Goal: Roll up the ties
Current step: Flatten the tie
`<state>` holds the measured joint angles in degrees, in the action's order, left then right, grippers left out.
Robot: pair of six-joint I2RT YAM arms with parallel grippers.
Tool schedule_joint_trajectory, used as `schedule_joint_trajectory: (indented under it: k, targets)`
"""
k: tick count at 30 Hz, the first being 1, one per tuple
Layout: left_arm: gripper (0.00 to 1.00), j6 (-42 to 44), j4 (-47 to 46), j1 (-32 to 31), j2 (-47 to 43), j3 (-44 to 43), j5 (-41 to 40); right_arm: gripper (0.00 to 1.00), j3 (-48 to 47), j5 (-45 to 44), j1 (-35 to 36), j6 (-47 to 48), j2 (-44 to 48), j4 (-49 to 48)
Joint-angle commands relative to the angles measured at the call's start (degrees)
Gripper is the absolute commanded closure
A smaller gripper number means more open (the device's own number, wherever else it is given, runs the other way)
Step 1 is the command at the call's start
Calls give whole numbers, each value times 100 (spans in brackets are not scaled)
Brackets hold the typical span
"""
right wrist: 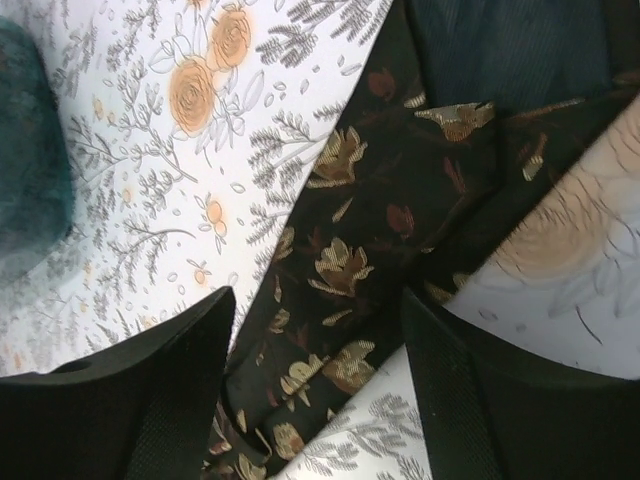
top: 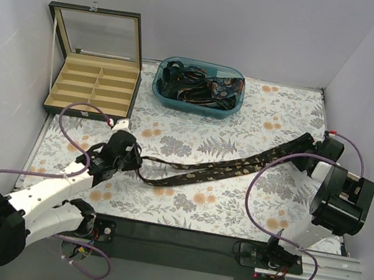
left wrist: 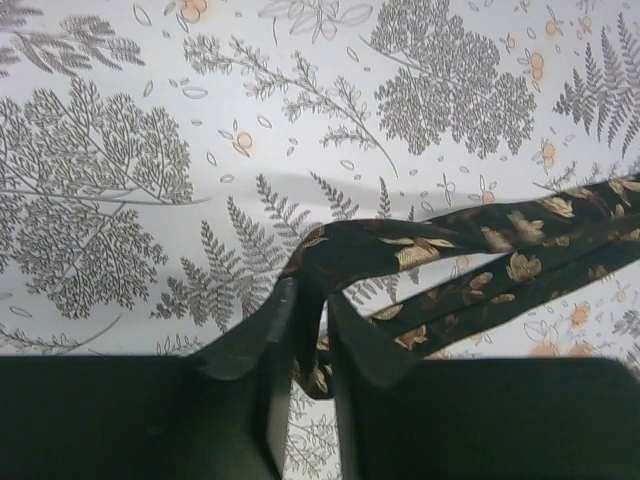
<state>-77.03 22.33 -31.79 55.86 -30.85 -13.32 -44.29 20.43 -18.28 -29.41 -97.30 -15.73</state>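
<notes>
A long black tie point(top: 225, 167) with gold leaf patterning lies diagonally across the floral cloth, wide end at the right. My left gripper point(top: 140, 168) is slightly open at its middle, which folds back on itself between the fingers point(left wrist: 312, 330). The tie point(left wrist: 480, 250) runs off to the right in the left wrist view. My right gripper point(top: 313, 149) is open over the wide end point(right wrist: 370, 250), one finger point(right wrist: 170, 390) on each side of it, not closed. More ties lie tangled in a teal bin point(top: 198, 87).
An open wooden compartment box point(top: 93, 87) with a glass lid stands at the back left. Purple cables point(top: 277, 163) loop near both arms. White walls enclose the table on three sides. A dark rail point(top: 176, 243) runs along the near edge.
</notes>
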Motion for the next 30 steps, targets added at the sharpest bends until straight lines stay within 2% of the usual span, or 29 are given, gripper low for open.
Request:
schedule_joint_trajectory:
  k: [1,3,4,6,7,10,13,17,21,25,30]
  targets:
    - [77,-751,167,-38,-399,114,417,37,298,-320,-44,225,526,122]
    - [71,-865,202,-29,-505,219,742,34,491,-346,-35,242,887,122]
    - [62,-979,219,-29,-636,255,856,33,561,-346,-26,234,1010,122]
    - [52,-1111,377,-38,-795,352,997,33,728,-303,-9,243,1379,122]
    - [41,-1155,439,-29,-961,378,1007,33,773,-267,44,269,1493,114]
    - [20,-1357,746,-29,-1295,326,788,35,931,-145,262,243,1880,131]
    - [19,-1463,975,-29,-1306,211,481,36,975,-31,605,181,2065,122]
    - [29,-1507,1037,-29,-884,114,383,37,940,5,1089,93,1961,122]
    - [55,-1438,932,-29,-445,97,365,39,861,84,1528,207,1732,79]
    - [71,-1376,870,-29,-260,237,514,41,922,59,1565,120,1425,-27]
    - [84,-1446,835,-29,-101,466,936,44,1159,-257,1486,-64,1178,-18]
